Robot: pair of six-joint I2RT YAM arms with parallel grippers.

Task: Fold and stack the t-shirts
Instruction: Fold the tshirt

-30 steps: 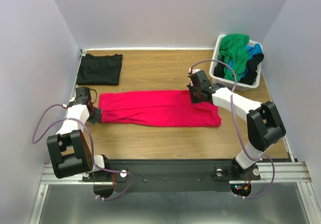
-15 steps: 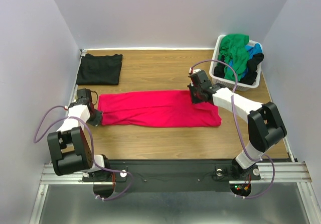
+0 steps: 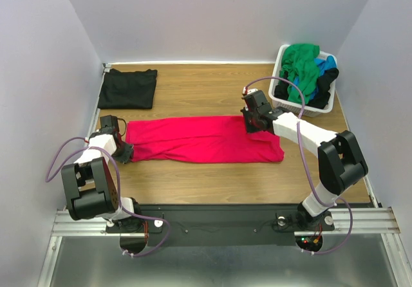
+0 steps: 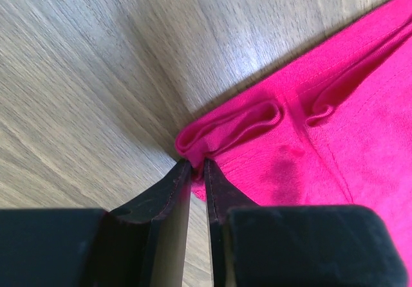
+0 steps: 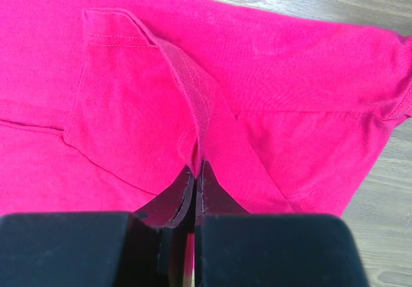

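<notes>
Where set at the far right corner of the wood-grain surface (image 3: 212, 87), filled past the rim of the white plastic laundry basket (image 3: 293, 105) with crumpled cloth: green t-shirt (image 3: 301, 65) on top, blue t-shirt (image 3: 327, 63) to its right, black t-shirt (image 3: 324, 84) draped below that. Laid flat as a neat rectangle at the far left corner, well apart from the rest: folded black t-shirt (image 3: 127, 88). Spread as a long flat band across the middle, between both arms: pinkish-red t-shirt (image 3: 203, 139), soft knit with stitched hems. Pinched at its left end by the left pincer (image 4: 196, 165), jaws nearly together on a rolled, doubled hem corner. Pinched near its right end by the right pincer (image 5: 194, 170), jaws drawn tight on a raised ridge of ribbed band.
</notes>
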